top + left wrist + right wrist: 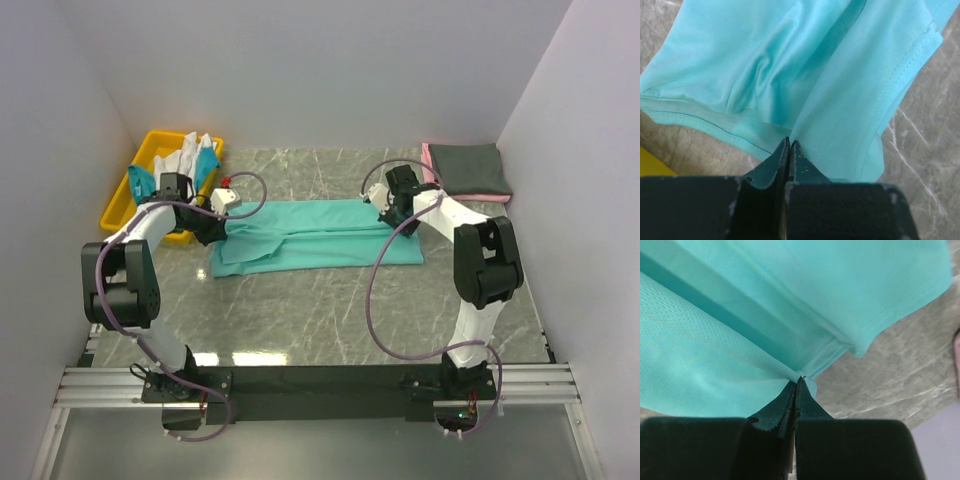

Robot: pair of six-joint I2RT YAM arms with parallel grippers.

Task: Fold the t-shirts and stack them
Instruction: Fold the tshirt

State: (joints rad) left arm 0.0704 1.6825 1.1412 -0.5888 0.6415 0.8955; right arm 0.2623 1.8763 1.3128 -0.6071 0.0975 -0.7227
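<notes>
A sea-green t-shirt [310,236] lies spread across the middle of the table, partly folded lengthwise. My left gripper [213,228] is shut on its left edge; in the left wrist view [789,141] the jaws pinch a fold of the green cloth [805,75]. My right gripper [393,215] is shut on the shirt's far right edge; in the right wrist view [800,380] the jaws pinch a hem of the cloth [740,330]. A folded dark grey shirt [470,166] lies on a pink one [430,160] at the back right.
A yellow bin [150,190] at the back left holds white [190,152] and teal [140,180] cloth. The bin's corner shows in the left wrist view [652,162]. White walls close in on the left, back and right.
</notes>
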